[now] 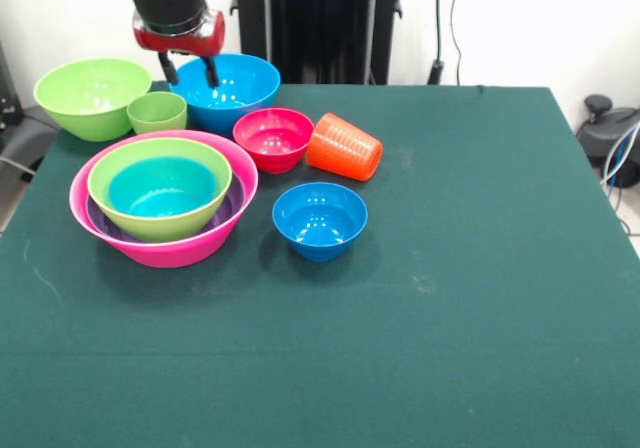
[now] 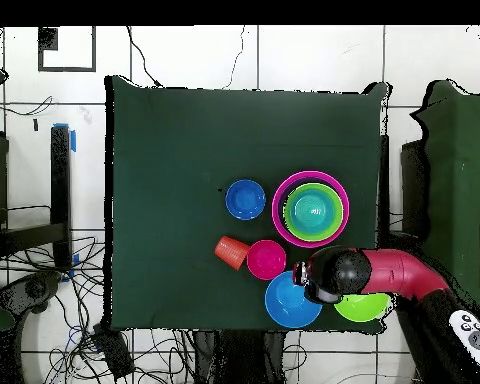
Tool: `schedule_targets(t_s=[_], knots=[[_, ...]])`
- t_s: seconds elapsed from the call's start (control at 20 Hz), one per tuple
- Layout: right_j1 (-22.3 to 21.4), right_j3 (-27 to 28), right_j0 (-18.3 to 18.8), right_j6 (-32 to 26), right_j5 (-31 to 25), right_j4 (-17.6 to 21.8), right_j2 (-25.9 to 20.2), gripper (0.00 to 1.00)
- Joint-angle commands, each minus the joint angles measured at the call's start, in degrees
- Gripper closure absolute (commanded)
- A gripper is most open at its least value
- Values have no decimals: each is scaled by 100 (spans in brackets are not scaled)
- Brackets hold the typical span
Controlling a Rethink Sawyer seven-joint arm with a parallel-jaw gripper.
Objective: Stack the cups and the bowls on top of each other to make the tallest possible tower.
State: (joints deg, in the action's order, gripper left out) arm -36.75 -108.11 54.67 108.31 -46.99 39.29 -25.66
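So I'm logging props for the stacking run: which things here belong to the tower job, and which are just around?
Job:
nested pink bowl, purple bowl, green bowl, teal bowl
large blue bowl
red bowl
small blue bowl
second green bowl
green cup
orange cup, on its side
gripper, open

Around:
table
cables on the floor

Around the small red plastic bowl (image 1: 273,138): ribbed orange tumbler (image 1: 344,147) just right, small blue plastic bowl (image 1: 320,219) in front, large blue plastic bowl (image 1: 230,90) behind.
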Motion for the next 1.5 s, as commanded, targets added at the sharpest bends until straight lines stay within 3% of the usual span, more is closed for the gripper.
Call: schedule_targets(t_s=[0.05, 0.9, 1.5], knots=[[142, 116, -170, -553, 261, 418, -26, 0], [-397, 246, -216, -914, -319, 166, -203, 0], [-23, 297, -165, -706, 342, 385, -201, 0]])
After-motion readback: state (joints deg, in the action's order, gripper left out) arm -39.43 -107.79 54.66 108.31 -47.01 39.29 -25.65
